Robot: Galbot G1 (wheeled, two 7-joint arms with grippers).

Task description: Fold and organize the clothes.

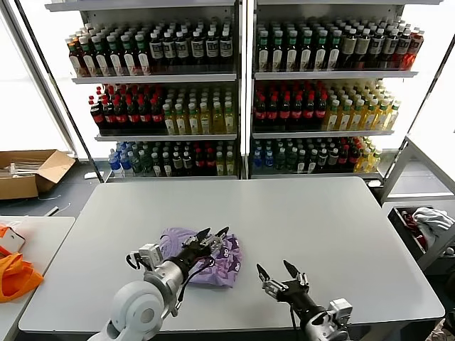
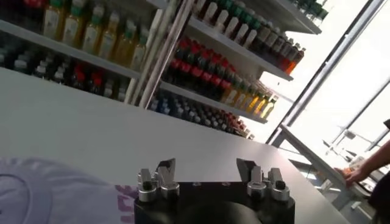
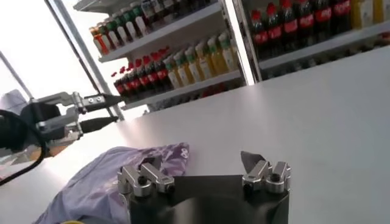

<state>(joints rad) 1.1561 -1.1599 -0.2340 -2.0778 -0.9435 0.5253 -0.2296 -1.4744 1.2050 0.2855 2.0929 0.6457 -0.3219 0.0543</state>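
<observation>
Currently one lavender T-shirt [image 1: 213,257] lying crumpled on table [image 1: 298,220]. Left gripper [image 1: 214,235] hovering above it, jaws spread, gripping nothing. Right gripper [image 1: 282,273] moving nearby, jaws wide, empty.

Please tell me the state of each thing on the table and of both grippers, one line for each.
lavender T-shirt: lying crumpled in a loose bundle on the table, printed graphic showing, not held.
left gripper: open, above the T-shirt, holding nothing.
right gripper: open, empty, over bare table beside the T-shirt.
table: bears only the T-shirt.
</observation>
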